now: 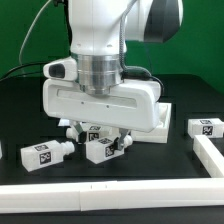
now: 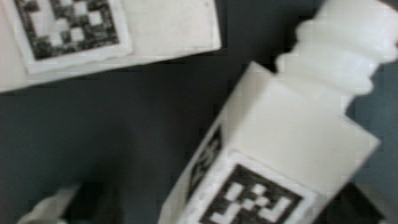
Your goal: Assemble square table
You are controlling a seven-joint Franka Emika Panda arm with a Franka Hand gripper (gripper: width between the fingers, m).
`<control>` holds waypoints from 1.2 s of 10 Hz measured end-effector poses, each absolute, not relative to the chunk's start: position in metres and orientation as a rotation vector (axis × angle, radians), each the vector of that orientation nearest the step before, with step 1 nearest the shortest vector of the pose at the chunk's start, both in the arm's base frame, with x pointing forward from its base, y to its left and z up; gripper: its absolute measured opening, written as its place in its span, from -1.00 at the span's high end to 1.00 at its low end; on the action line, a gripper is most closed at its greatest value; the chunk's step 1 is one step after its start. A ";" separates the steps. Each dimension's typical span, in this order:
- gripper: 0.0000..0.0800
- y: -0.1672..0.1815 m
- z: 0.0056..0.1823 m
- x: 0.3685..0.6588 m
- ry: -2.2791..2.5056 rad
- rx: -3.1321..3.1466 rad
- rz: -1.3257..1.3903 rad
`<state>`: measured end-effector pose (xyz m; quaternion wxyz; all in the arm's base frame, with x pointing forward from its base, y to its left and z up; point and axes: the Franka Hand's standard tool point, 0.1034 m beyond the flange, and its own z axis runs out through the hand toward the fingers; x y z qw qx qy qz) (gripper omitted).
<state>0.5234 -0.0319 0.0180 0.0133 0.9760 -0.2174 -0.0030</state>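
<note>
A white table leg (image 1: pixel 104 150) with a black-and-white tag lies on the dark table, and my gripper (image 1: pixel 104 142) has come down over it with one finger on each side. In the wrist view this leg (image 2: pixel 267 140) lies slanted, its ribbed end (image 2: pixel 342 45) pointing away. One finger (image 2: pixel 43 208) shows with a dark gap between it and the leg, so the jaws stand open around it. The square plate (image 1: pixel 163 118) lies behind the gripper, mostly hidden by it. Two more legs lie at the exterior view's left (image 1: pixel 46 153) and right (image 1: pixel 207 127).
A long white border rail (image 1: pixel 100 203) runs along the front edge and turns up the exterior view's right side (image 1: pixel 212 160). Another white tagged piece (image 2: pixel 98 40) lies close beside the leg in the wrist view.
</note>
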 end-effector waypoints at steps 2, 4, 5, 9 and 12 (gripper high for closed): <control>0.31 -0.026 0.021 0.526 -0.697 3.039 -0.022; 0.30 0.012 0.053 0.564 -0.770 3.042 -0.126; 0.30 0.009 0.060 0.573 -0.758 3.055 -0.100; 0.30 -0.036 0.099 0.532 -0.411 3.163 -0.021; 0.30 -0.057 0.098 0.499 -0.387 3.172 0.036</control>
